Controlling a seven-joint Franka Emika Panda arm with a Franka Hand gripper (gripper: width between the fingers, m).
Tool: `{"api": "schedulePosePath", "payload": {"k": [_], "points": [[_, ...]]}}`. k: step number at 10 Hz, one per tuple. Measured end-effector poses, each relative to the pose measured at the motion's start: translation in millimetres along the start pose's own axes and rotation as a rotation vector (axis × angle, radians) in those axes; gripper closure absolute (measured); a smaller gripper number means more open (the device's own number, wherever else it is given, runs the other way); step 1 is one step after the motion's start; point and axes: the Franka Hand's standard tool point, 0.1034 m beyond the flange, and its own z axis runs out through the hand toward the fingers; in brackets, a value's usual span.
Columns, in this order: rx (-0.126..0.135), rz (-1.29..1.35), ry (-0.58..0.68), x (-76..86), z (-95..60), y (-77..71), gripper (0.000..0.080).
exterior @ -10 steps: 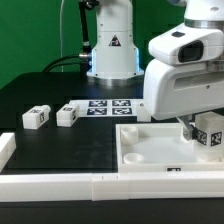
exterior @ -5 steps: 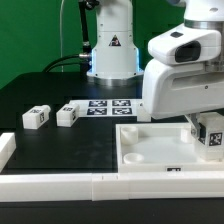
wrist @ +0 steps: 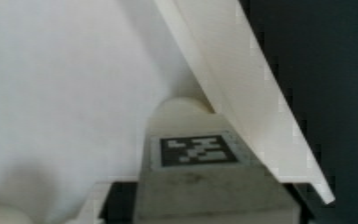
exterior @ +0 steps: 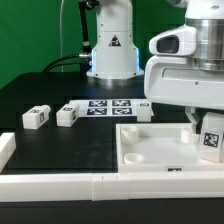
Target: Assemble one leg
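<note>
My gripper (exterior: 203, 126) is shut on a leg (exterior: 211, 139), a small white block with a black-and-white marker. It holds the leg over the right-hand part of the large white tray-like piece (exterior: 150, 152). In the wrist view the leg (wrist: 201, 150) sits between my dark fingers (wrist: 126, 200), close beside the tray's raised wall (wrist: 229, 70). Whether the leg touches the tray cannot be told. Two more legs (exterior: 36, 117) (exterior: 68, 115) lie on the black table at the exterior view's left.
The marker board (exterior: 108, 106) lies behind the tray, in front of the robot base (exterior: 110, 50). Long white border bars (exterior: 60, 185) run along the front edge, with one short piece (exterior: 6, 150) at the exterior view's left.
My gripper has closed on the leg and turned. The loose legs have not moved.
</note>
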Motion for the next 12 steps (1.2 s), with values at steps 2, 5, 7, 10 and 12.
{"api": "schedulePosePath", "payload": {"k": [2,5,7,10,12], "points": [[0.010,0.301,-0.011,0.6,0.5,0.7,0.0507],[0.007,0.635,-0.019,-0.8,0.4,-0.2,0.0507],[0.013,0.774,-0.027,-0.4,0.5,-0.3,0.0507],[0.016,0.736,-0.030,-1.2,0.6,-1.3,0.0322],[0.023,0.582,-0.029,-2.7,1.5,-2.1,0.0162]]}}
